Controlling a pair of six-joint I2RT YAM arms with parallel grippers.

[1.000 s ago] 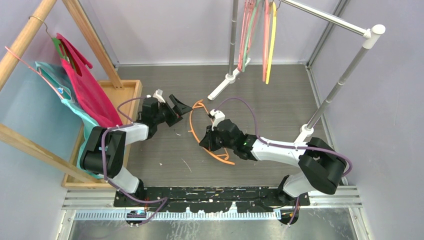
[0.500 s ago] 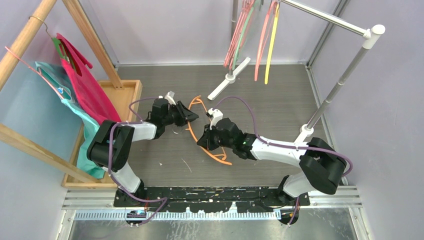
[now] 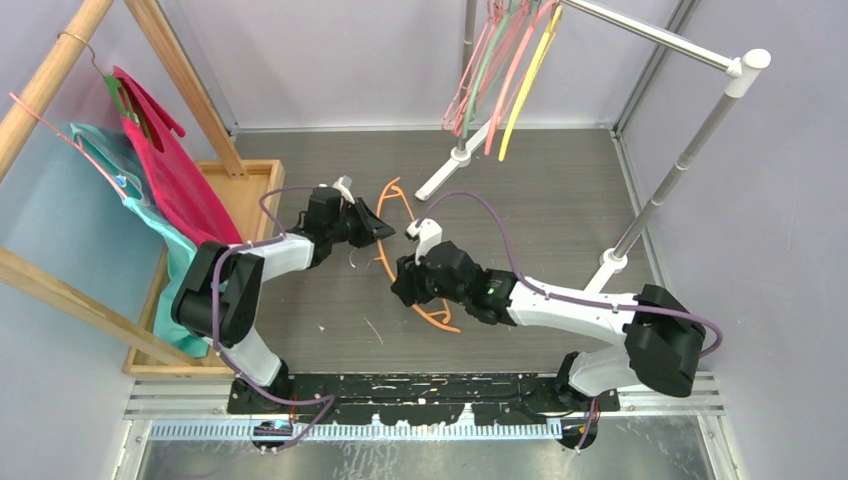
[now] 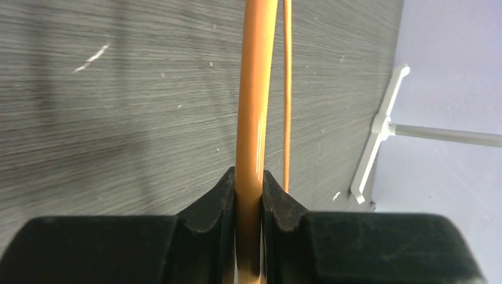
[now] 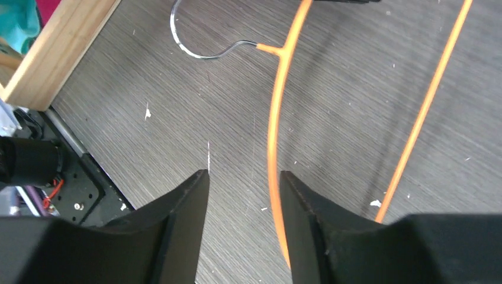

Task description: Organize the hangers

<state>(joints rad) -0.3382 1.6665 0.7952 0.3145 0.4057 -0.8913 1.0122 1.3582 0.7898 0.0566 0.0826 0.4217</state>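
Note:
An orange hanger (image 3: 385,255) is held above the grey floor between the two arms, its metal hook (image 5: 195,50) pointing toward the wooden tray. My left gripper (image 3: 378,228) is shut on one end of it, and in the left wrist view the orange bar (image 4: 256,89) is pinched between the pads of that gripper (image 4: 249,184). My right gripper (image 3: 401,284) stands open over the hanger's other end. The orange bar (image 5: 277,118) runs between the right gripper's (image 5: 244,178) jaws, close to the right finger. Several pink hangers, a pale green one and a yellow one (image 3: 500,70) hang from the rail, tilted left.
A metal rack (image 3: 690,140) with white feet (image 3: 455,165) stands at the back and right. At the left, a wooden frame (image 3: 60,70) carries a green hanger draped with red cloth and a pink one draped with teal cloth (image 3: 165,175) over a wooden tray (image 3: 255,180).
My left gripper moved right to the orange hanger and shut on it. My right gripper has opened off the hanger. The hangers on the rail have swung to the left.

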